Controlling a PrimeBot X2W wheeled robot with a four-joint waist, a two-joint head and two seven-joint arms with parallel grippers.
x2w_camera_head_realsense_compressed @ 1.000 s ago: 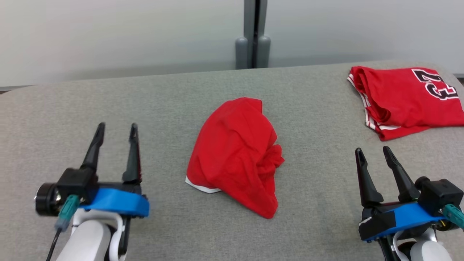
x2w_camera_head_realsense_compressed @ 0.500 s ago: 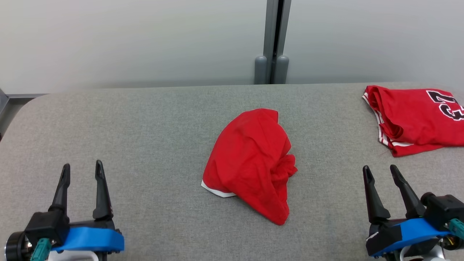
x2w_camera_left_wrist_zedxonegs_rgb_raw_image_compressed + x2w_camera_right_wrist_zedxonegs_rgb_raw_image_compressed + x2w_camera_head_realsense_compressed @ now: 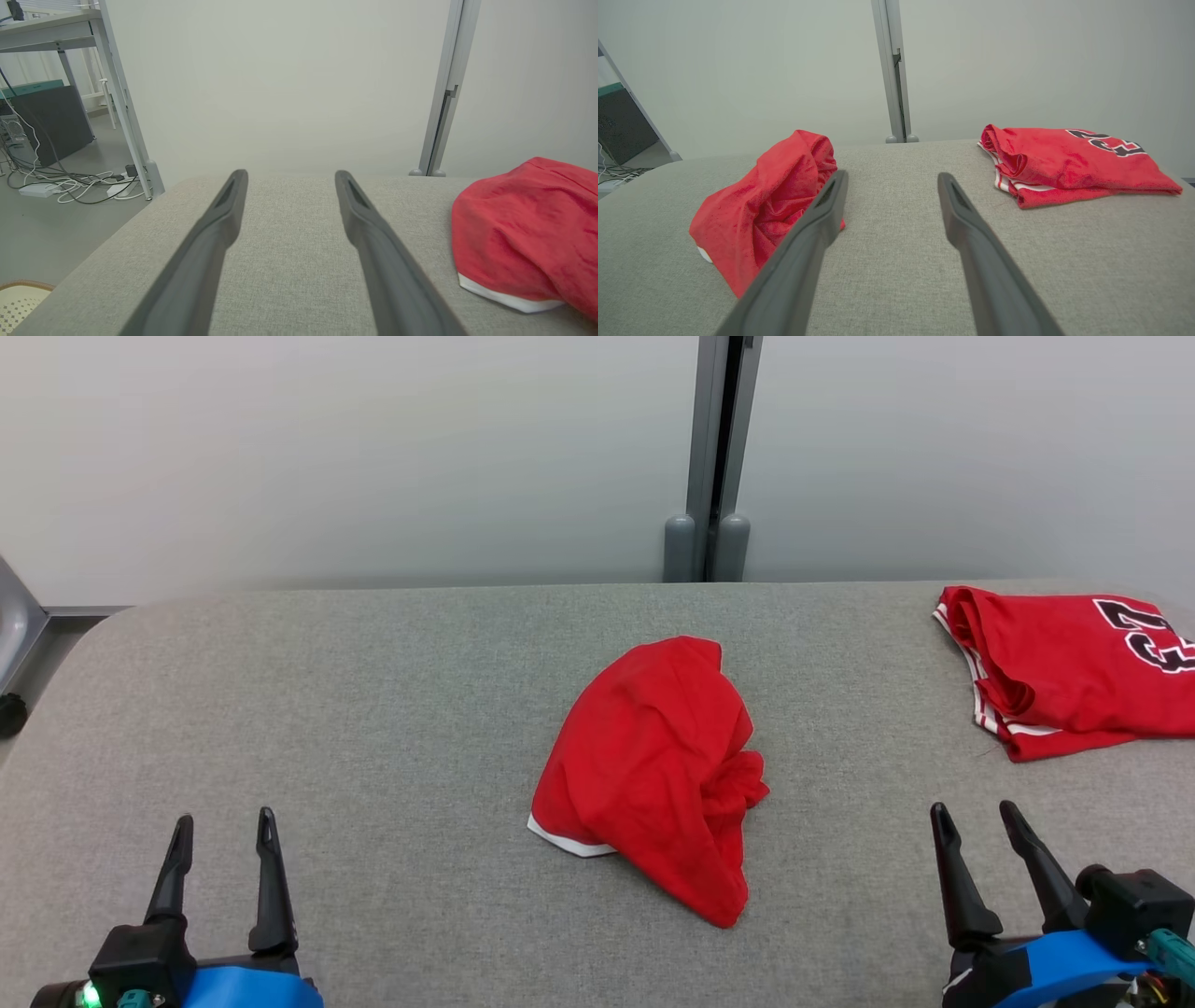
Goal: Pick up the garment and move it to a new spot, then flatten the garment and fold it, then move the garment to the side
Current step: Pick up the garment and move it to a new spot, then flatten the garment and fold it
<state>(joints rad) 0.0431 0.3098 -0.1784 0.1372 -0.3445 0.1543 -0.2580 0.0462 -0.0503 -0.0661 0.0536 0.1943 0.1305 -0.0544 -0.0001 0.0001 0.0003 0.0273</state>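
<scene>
Lying crumpled on the grey table (image 3: 373,709), the red garment (image 3: 653,775) is found straight in front of the grey post (image 3: 717,448) that stands behind the table's far edge, a little to the left of the post's line. The heap's long axis is seen to run from the post's side toward the robot, slanting slightly rightward at the near end, with a white hem (image 3: 569,840) exposed at its near left corner.

The left hand (image 3: 226,818) is held well to the left of the post's line, the right hand (image 3: 973,808) to the right of it. Both are kept at the near edge, fingers spread apart and pointed toward the far side, with nothing between them. The garment is thus placed ahead of and inward from each hand, touched by neither. The right hand is judged the nearer of the two, so a reach to the left and forward would be called for from it. The exposed hem is better faced by the left hand.

A second, folded red jersey (image 3: 1064,663) is laid far to the right of the post, apart from the heap.
</scene>
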